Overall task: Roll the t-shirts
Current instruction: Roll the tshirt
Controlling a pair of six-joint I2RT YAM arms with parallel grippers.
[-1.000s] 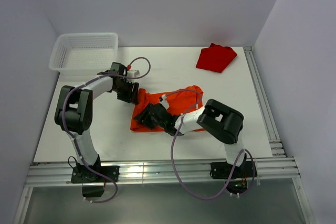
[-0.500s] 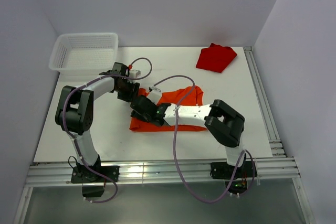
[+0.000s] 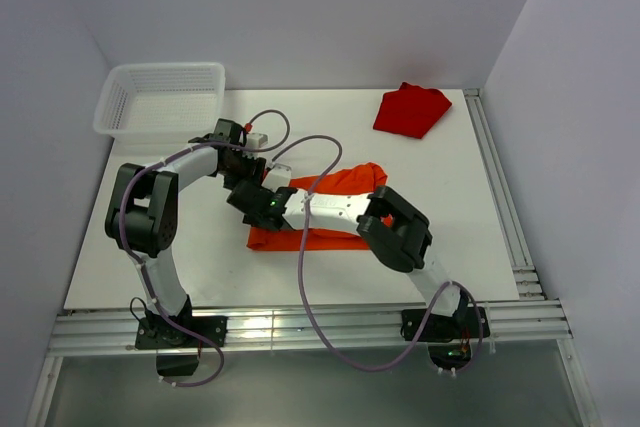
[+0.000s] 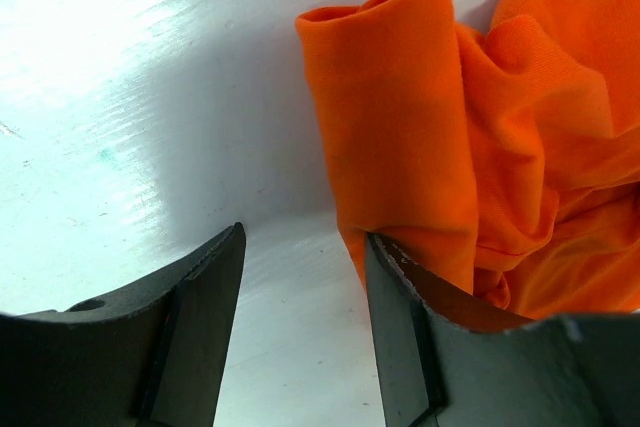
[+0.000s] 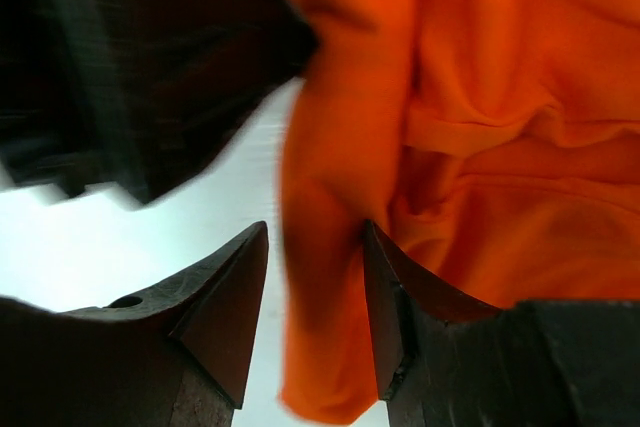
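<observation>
**Both jaws open at the orange tee's left end**

The orange t-shirt (image 3: 360, 179) lies crumpled near the middle of the desk (image 3: 460, 207), with my right arm (image 3: 330, 209) stretched across it. Both my wrists meet at its left end.

My left jaws stand open, low over the desk. Bare white surface shows between the fingers (image 4: 190, 327), and the one on the right of that view sits at the edge of a rolled fold of orange cloth. Nothing is clamped.

My right jaws are open too. A long fold of the shirt's edge runs up between them, with a sliver of desk beside it, so I straddle the cloth without pinching it. A dark blurred shape (image 5: 130, 67) fills the upper left of my right wrist view.

The red t-shirt (image 3: 410, 112) lies bunched at the far right corner of the desk, well apart from the orange one. A white mesh basket (image 3: 110, 107) sits at the far left corner.
</observation>
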